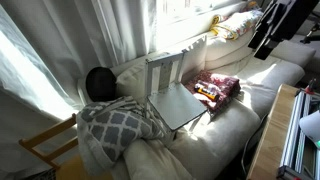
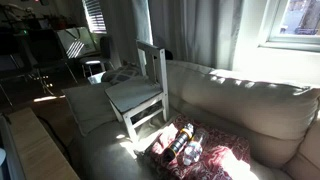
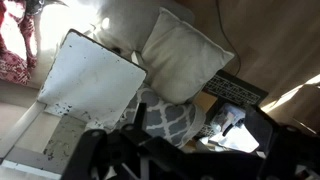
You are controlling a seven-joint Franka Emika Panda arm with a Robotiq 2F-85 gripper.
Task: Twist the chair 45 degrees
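Wrist view: the tool (image 3: 180, 150) is seen spread wide at the bottom edge, with nothing held. In an exterior view the chair (image 1: 172, 95) is stood on a pale sofa, between a grey patterned cushion (image 1: 115, 125) at its left and a red cloth (image 1: 215, 88) at its right. A black-and-orange torch and a clear plastic bottle are laid on the cloth. A white pillow (image 3: 185, 55) is seen just beside the seat.

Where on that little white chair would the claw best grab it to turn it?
Probably the top rail of its slatted back, coming down from above. The white chair stands upright on the sofa, so that thin rail is its highest, most exposed part and looks narrow enough to fit between the fingers. The wide flat seat does not.
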